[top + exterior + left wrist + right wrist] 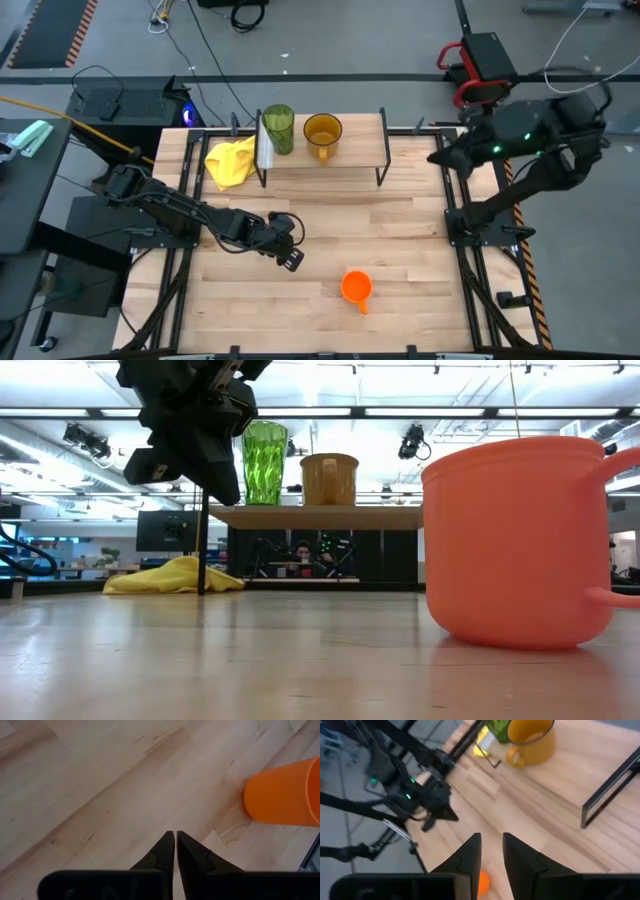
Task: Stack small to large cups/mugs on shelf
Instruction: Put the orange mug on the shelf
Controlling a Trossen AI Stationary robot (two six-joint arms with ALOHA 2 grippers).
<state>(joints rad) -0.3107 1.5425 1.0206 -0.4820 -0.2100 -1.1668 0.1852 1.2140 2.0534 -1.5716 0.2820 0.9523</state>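
Note:
The small orange mug stands upright on the table near its near edge, handle toward the near side, and fills the right of the low view. The green tumbler and the yellow-brown mug stand side by side on the shelf at the far edge. My left gripper hovers shut above the table, left of the orange mug and apart from it. My right gripper is raised over the table's right edge, right of the shelf, its fingers a narrow gap apart.
A crumpled yellow cloth lies on the table at the shelf's left end. The shelf's black legs stand on the far part of the table. Bare wood lies between the shelf and the orange mug. A person sits beyond the far edge.

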